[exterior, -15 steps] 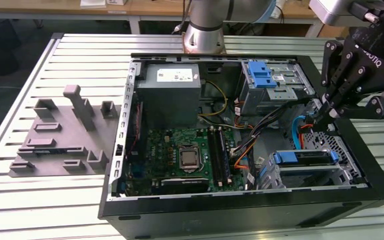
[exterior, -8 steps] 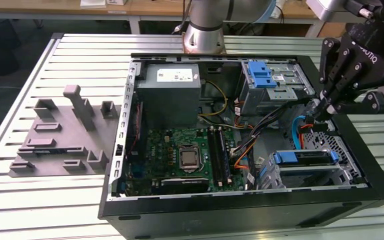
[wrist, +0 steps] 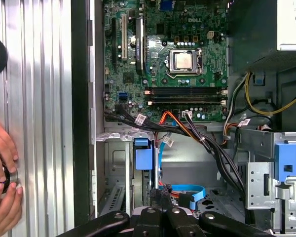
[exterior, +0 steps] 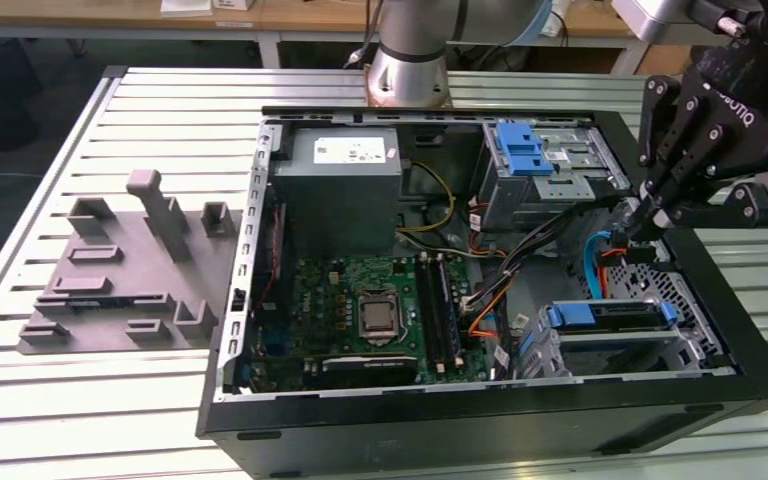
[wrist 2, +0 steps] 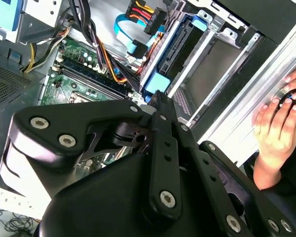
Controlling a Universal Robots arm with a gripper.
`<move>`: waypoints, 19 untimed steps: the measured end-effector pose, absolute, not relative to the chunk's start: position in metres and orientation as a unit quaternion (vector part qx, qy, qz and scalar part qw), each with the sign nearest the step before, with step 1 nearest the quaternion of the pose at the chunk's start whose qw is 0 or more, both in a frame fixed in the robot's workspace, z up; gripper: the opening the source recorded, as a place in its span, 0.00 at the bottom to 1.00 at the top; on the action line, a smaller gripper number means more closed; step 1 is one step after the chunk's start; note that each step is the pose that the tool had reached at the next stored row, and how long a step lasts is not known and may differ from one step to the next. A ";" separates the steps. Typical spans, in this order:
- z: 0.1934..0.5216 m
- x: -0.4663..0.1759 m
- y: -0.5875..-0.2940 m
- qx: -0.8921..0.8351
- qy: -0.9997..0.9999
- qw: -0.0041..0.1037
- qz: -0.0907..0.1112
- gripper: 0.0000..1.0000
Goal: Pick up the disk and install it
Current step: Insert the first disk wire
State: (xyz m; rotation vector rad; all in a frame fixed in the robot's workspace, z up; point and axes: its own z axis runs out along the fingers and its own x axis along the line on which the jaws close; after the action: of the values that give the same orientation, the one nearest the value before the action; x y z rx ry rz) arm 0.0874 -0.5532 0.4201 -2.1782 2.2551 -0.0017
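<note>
Silver-grey arm [exterior: 404, 60]: thick smooth metal tube, pale blue cap [exterior: 534, 22] at joint above. Matte black gripper [exterior: 640, 222]: blocky body, jointed links, round silver screws, white lettering on side. Second wrist view: gripper [wrist 2: 157, 98] shows broad rounded black links, glossy edges, silver screws [wrist 2: 167, 199] sunk in round recesses, thin slotted plate between links. First wrist view: gripper [wrist: 160, 213] shows flat black links side by side, small silver rivets near ends.

Print in sight, little of it legible to me.
White lettering runs along the housing of my gripper [exterior: 635, 226]. A white sticker [exterior: 353, 151] with small print sits on the grey power-supply box [exterior: 344, 200]. Tiny markings dot the motherboard [wrist: 158, 69].
</note>
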 end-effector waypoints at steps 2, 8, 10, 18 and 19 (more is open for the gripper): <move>0.420 0.087 -0.553 -0.695 0.719 0.003 -0.001 0.11; 0.419 0.088 -0.548 -0.695 0.719 0.003 -0.001 0.11; 0.419 0.088 -0.545 -0.695 0.719 0.003 -0.001 0.11; 0.418 0.089 -0.538 -0.695 0.719 0.003 -0.001 0.11; 0.418 0.089 -0.537 -0.695 0.719 0.003 -0.001 0.11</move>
State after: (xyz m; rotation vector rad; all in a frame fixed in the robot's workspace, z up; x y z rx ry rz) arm 0.0892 -0.5372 0.4176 -2.1781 2.2551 -0.0017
